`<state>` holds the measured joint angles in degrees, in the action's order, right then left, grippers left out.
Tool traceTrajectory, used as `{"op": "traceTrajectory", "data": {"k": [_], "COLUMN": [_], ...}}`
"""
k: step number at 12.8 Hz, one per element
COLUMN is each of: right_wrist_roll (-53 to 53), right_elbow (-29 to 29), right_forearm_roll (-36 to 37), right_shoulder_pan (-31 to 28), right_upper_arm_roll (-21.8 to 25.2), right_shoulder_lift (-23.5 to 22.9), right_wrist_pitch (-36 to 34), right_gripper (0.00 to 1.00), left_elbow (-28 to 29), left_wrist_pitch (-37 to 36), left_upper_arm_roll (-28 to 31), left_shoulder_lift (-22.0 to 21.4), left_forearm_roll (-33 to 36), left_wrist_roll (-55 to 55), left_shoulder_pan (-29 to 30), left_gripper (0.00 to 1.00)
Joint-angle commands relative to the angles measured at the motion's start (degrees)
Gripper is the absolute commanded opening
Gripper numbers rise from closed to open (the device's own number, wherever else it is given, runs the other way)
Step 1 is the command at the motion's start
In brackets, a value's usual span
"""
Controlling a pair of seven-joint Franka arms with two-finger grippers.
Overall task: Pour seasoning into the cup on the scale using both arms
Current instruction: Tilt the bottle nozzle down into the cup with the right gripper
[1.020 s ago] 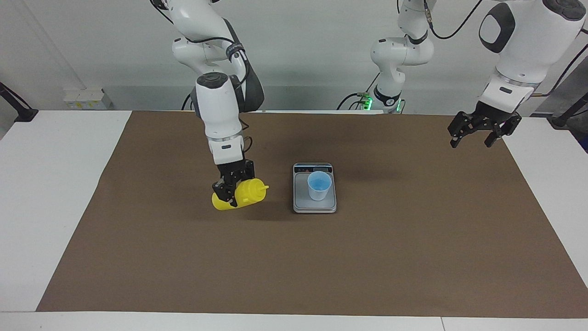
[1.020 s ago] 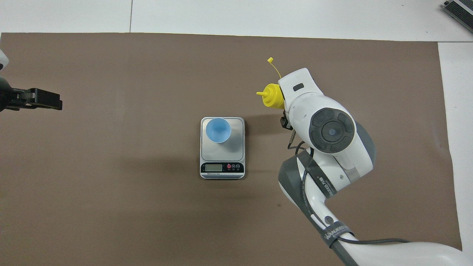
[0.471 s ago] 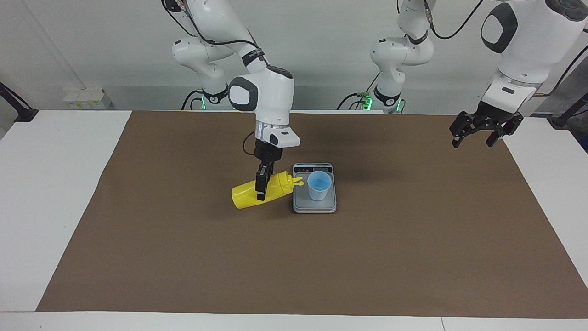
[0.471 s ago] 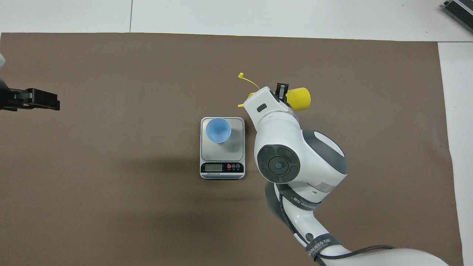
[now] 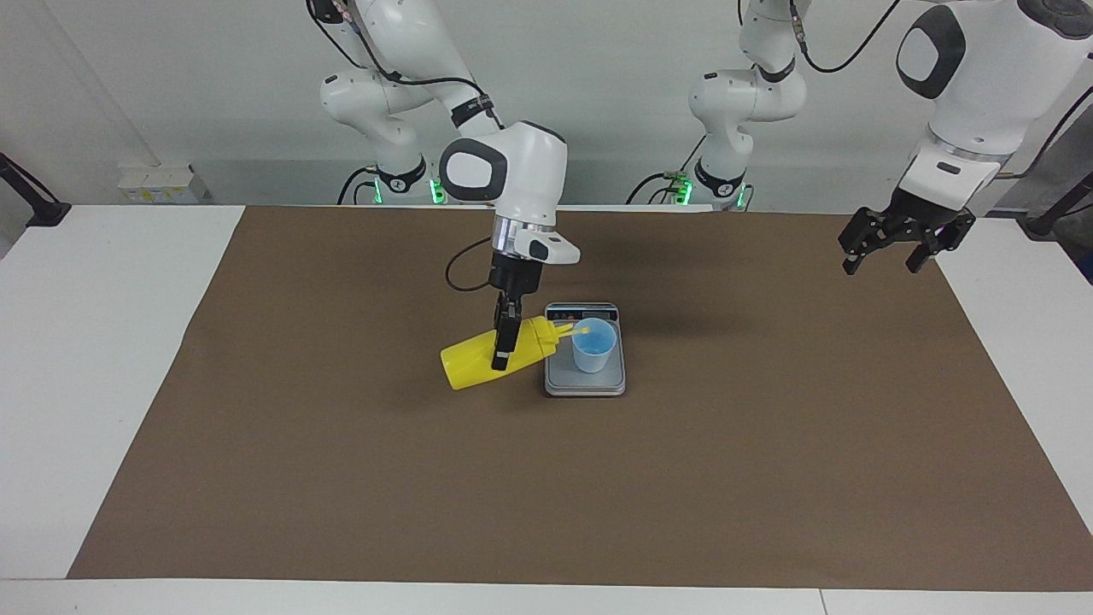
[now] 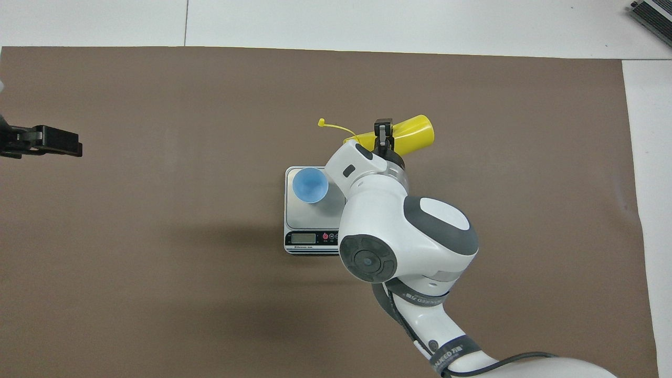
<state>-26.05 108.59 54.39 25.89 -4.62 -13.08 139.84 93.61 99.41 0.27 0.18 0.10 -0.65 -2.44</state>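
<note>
My right gripper (image 5: 504, 343) (image 6: 384, 137) is shut on the middle of the seasoning bottle (image 5: 470, 365) (image 6: 416, 133), a yellow squeeze bottle. It holds the bottle nearly level above the mat, beside the scale. The nozzle (image 5: 581, 328) is still short of the rim of the light-blue cup (image 5: 594, 347) (image 6: 310, 185). That cup stands upright on the scale (image 5: 586, 383) (image 6: 315, 215), on the part of the plate farthest from the display. The thin cap strap (image 6: 336, 126) trails off the bottle's top. The right arm hides the nozzle in the overhead view. My left gripper (image 5: 879, 266) (image 6: 68, 143) waits open and empty in the air over the mat's edge at the left arm's end.
A brown mat (image 5: 341, 470) covers most of the white table (image 5: 85, 342). The scale's display strip (image 6: 315, 239) faces the robots. A dark object (image 6: 653, 13) shows at the table's farthest corner, at the right arm's end.
My right gripper has carried the bottle toward the scale and turned it, so the nozzle has come nearer to the cup. The left gripper has hardly moved.
</note>
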Motion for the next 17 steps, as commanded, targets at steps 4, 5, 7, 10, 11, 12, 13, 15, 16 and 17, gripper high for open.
{"op": "traceTrajectory", "data": {"k": [4, 5, 7, 10, 11, 12, 13, 15, 16, 17], "right_wrist_roll": [2.84, 4.68, 7.49, 13.37, 15.22, 15.50, 15.59, 15.68, 15.68, 15.68], "right_elbow": [-1.01, -1.01, -1.01, -0.66, -0.31, -0.14, -0.13, -0.22, -0.22, -0.22], "right_forearm_roll": [13.80, 14.51, 19.33, 26.28, 26.91, 26.91, 27.00, 27.09, 27.09, 27.09], "right_shoulder_pan": [4.33, 5.04, 6.44, 9.43, 9.79, 9.88, 9.88, 9.96, 9.96, 10.05], "right_upper_arm_roll": [-0.04, 0.05, -0.04, -0.04, -0.04, -0.04, -0.04, -0.04, -0.04, -0.13], "right_shoulder_lift": [-0.98, -1.16, -1.77, -3.18, -3.18, -3.18, -3.18, -3.36, -3.36, -3.36], "right_wrist_pitch": [-5.96, -7.37, -9.92, -14.83, -15.90, -16.00, -15.91, -16.08, -16.17, -16.26], "right_gripper": [0.00, 0.00, 0.00, 0.00, 0.00, 0.00, 0.00, 0.00, 0.00, 0.00], "left_elbow": [0.69, 0.69, 0.69, 0.69, 0.69, 0.69, 0.69, 0.69, 0.69, 0.69], "left_wrist_pitch": [-0.53, -0.53, -0.10, -0.45, -0.53, -0.53, -0.53, -0.53, -0.53, -0.53], "left_upper_arm_roll": [-0.45, -0.45, -0.45, -0.45, -0.45, -0.45, -0.45, -0.45, -0.45, -0.45], "left_shoulder_lift": [-0.88, -0.88, -0.88, -0.88, -0.88, -0.88, -0.88, -0.97, -0.97, -0.97], "left_forearm_roll": [0.25, 0.25, 0.25, 0.25, 0.25, 0.25, 0.25, 0.25, 0.25, 0.25], "left_wrist_roll": [-0.23, -0.32, -0.23, -0.31, -0.32, -0.32, -0.32, -0.32, -0.32, -0.32], "left_shoulder_pan": [0.68, 0.68, 0.68, 0.77, 0.77, 0.68, 0.68, 0.77, 0.68, 0.68], "left_gripper": [1.00, 1.00, 1.00, 1.00, 1.00, 1.00, 1.00, 1.00, 1.00, 1.00]}}
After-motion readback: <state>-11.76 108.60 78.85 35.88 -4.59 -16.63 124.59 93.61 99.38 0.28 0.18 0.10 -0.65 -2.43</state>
